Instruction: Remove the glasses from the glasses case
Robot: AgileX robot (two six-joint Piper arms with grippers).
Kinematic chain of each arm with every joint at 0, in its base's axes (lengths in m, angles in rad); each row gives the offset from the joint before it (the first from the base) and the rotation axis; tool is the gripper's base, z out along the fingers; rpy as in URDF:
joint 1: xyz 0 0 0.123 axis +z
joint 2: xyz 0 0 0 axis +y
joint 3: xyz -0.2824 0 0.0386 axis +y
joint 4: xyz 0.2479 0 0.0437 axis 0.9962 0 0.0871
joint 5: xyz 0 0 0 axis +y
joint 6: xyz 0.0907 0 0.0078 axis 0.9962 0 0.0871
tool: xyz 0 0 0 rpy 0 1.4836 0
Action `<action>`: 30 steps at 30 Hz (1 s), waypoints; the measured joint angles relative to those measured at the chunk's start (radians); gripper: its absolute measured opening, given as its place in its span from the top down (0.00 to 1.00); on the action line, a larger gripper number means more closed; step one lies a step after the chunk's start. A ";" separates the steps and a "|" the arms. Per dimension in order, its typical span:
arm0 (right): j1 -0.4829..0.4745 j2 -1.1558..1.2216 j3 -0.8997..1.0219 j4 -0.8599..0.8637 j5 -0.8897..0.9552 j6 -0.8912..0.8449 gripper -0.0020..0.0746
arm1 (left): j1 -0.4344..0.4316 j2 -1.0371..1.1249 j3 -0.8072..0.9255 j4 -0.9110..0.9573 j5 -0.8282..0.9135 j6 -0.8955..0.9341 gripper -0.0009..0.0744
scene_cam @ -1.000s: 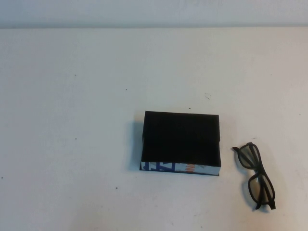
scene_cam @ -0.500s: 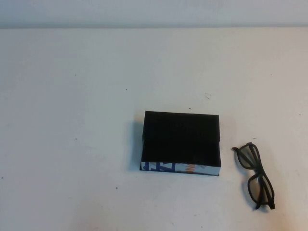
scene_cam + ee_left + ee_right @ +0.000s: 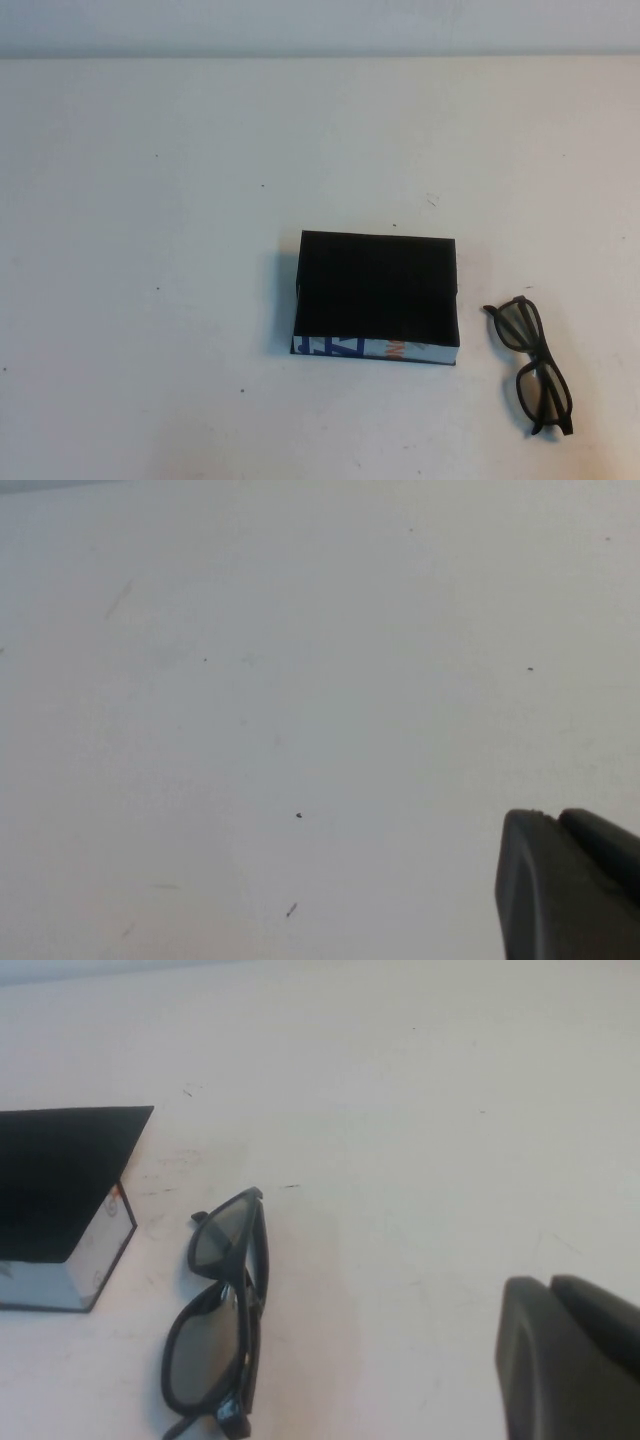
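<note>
Left pincer (image 3: 570, 885): over the table (image 3: 250, 730), caught only by its own wrist camera. One part shows, a dark charcoal block, nearly black, with a matte plastic-looking finish. The corner is rounded and the front face flat. A narrow groove runs back from the top edge, splitting the block into a broad front piece and a slimmer, darker piece behind.

Right pincer (image 3: 570, 1355): over the table on the right side of the scene, also seen only from its wrist. Same build, a matte charcoal block with a softly rounded corner and the same dividing groove. The front face is slightly greyer than the rear piece.
</note>
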 joint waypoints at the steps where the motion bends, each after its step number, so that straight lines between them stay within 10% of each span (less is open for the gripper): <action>1: 0.000 0.000 0.000 0.000 0.000 -0.009 1.00 | 0.000 0.000 0.000 0.000 0.000 0.000 0.99; 30: 0.000 0.000 0.000 0.000 0.000 -0.025 1.00 | 0.000 0.000 0.000 0.000 0.000 0.000 0.99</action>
